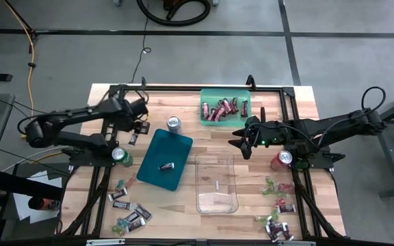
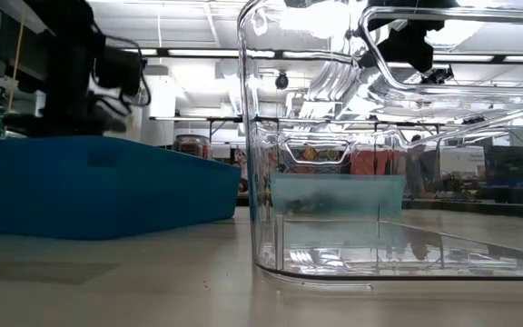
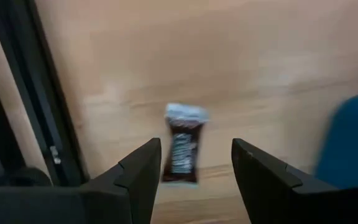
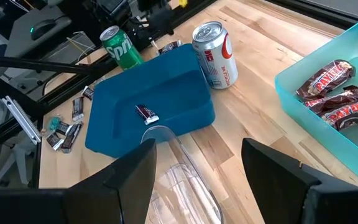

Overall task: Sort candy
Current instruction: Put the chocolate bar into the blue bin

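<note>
While loose candy lies at the near edge of the wooden surface (image 1: 183, 102), one scatter of small wrapped pieces (image 1: 127, 208) occupies the near left corner and a second scatter (image 1: 277, 212) occupies the near right corner. Between the two scatters stands a clear bin (image 1: 217, 183), with nothing visible inside. Just left of the clear bin, a blue tray (image 1: 165, 158) holds one dark mini bar (image 1: 166, 166). A green can (image 1: 121, 156) stands at the blue tray's left side, a red can (image 1: 281, 160) stands right of the clear bin, and a silver can (image 1: 174, 124) stands just beyond the blue tray. The left claw (image 3: 191, 163) hangs released over a dark brown bar (image 3: 182, 154) lying flat on bare wood left of the blue tray; the bar sits between the fingers, not gripped. The right claw (image 1: 242, 139) hovers released beyond the clear bin, holding nothing. Farthest back, a green tray (image 1: 225, 105) contains several dark red bars (image 1: 219, 108).
</note>
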